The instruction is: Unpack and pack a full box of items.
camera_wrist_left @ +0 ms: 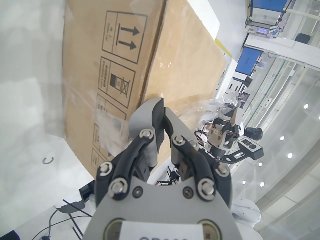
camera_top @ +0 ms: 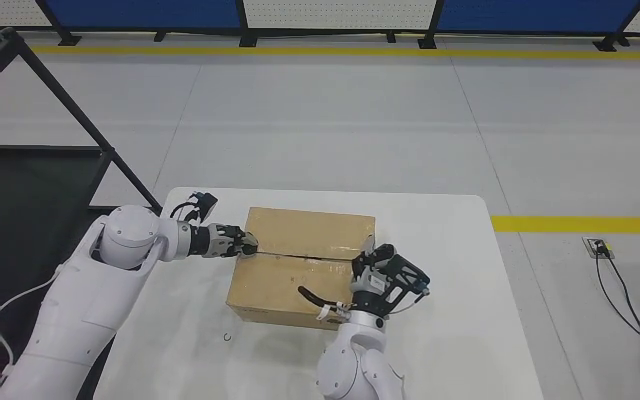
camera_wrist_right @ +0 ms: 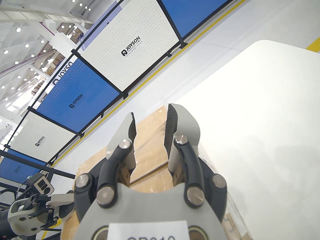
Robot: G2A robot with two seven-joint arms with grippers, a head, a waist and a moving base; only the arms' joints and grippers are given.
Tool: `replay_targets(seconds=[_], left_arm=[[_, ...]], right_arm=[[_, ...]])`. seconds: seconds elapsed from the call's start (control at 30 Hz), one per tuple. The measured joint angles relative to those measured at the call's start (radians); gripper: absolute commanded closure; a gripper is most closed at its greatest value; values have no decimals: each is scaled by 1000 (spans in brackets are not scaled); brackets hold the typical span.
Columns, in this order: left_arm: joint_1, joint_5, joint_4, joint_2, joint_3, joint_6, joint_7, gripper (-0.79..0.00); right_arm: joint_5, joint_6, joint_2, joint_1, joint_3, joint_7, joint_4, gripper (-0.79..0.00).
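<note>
lying long-side across the worktop (camera_top: 450, 300), the box (camera_top: 300, 265) has left hand (camera_wrist_left: 161, 106) pressed together at one end, right hand (camera_wrist_right: 151, 111) spread.

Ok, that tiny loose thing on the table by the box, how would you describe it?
Start at the white table and the brown cardboard box at its middle. Off the box's near corner on the robot's left lies a small dark ring, flat on the tabletop, clear of the box. Unlike the big box, it is thin and open like a C.
</note>
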Motion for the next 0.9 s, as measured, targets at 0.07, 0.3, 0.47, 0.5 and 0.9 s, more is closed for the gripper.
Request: replay_targets(seconds=[0.07, 0.3, 0.47, 0.5, 0.9], left_arm=[[-2, -2, 3, -1, 1, -2, 0, 0], [-6, 0, 10, -3, 4, -5, -6, 0], [-6, 0, 12, -4, 4, -5, -4, 0], [-6, 1, 12, -5, 5, -5, -4, 0], [-9, 9, 19, -9, 13, -1, 0, 0]], right_arm=[[-1, 1, 0, -1, 2, 2, -2, -354], [-4, 6, 0, -2, 5, 4, -4, -363], [-1, 6, 0, -4, 3, 0, -3, -366], [0, 6, 0, -4, 3, -1, -3, -369], [9, 14, 0, -9, 10, -21, -9, -453]])
